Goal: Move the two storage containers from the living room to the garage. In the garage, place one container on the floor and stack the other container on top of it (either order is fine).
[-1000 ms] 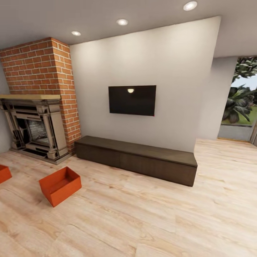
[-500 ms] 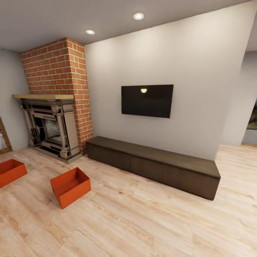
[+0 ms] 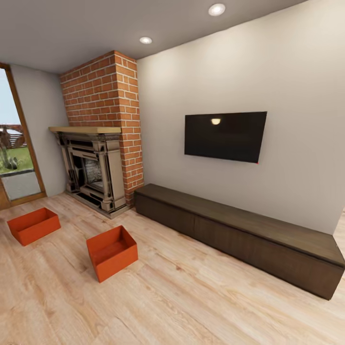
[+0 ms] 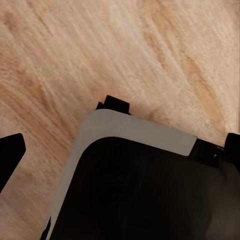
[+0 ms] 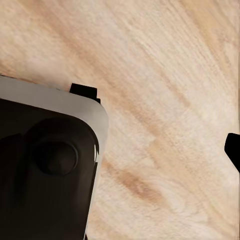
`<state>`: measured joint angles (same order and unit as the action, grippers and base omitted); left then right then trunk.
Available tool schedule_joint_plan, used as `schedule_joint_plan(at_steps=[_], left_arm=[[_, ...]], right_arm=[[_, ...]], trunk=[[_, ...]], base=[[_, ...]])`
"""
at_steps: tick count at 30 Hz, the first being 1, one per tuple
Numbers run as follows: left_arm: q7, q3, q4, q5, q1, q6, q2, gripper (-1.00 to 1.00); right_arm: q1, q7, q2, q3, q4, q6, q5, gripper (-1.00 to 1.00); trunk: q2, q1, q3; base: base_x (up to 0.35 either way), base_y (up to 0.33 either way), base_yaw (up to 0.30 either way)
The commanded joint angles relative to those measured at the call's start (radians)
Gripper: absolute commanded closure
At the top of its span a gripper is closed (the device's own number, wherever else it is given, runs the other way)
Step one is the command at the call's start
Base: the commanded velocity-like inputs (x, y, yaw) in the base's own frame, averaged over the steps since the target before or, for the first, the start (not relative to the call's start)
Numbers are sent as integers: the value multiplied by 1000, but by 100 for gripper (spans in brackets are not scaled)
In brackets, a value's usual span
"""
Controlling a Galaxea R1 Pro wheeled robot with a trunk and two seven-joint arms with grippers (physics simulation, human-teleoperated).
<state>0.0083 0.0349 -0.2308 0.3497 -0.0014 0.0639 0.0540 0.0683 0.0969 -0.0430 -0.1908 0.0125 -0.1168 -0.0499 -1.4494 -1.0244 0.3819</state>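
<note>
1. The robot is standing in the living room (image 3: 201,297), on light wood planks; nothing of the task is looking done yet, since both bins are sitting here and both carries plus the stacking are, by my reading, still waiting.
2. A long dark chest (image 3: 249,235) is running along the white wall from about 8 o'clock of the head view's centre out to 4 o'clock, under a wall screen (image 3: 225,136); this is no part of the job.
3. A brick chimney (image 3: 108,103) with its pale mantel (image 3: 91,165) is standing at 10 o'clock.
4. The nearer storage container (image 3: 112,251) is resting on the planks at 7 o'clock, lidless and looking empty.
5. The farther storage container (image 3: 34,225) is lying at 8 o'clock, well apart from the first, near the glass door (image 3: 14,163); it too is appearing empty.
6. Both wrist views are showing wood planks and dark robot bodywork; whether either pincer is released or clenched I cannot tell.
</note>
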Motion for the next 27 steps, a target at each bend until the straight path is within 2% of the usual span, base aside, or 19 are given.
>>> schedule_joint_plan(at_steps=[1, 16, 27], left_arm=[[1, 3, -2, 3, 0, 7, 0, -100], [1, 3, -1, 3, 0, 7, 0, -100], [1, 3, -1, 5, 0, 7, 0, -100]], right_arm=[[1, 4, 0, -4, 1, -3, -5, -100], [1, 4, 0, -4, 1, -6, -5, -100], [1, 4, 0, -7, 1, -3, -6, -100]], trunk=[[-1, -1, 1], [-1, -1, 1], [-1, -1, 1]], base=[[324, 0, 269], [324, 0, 266], [324, -42, 31]])
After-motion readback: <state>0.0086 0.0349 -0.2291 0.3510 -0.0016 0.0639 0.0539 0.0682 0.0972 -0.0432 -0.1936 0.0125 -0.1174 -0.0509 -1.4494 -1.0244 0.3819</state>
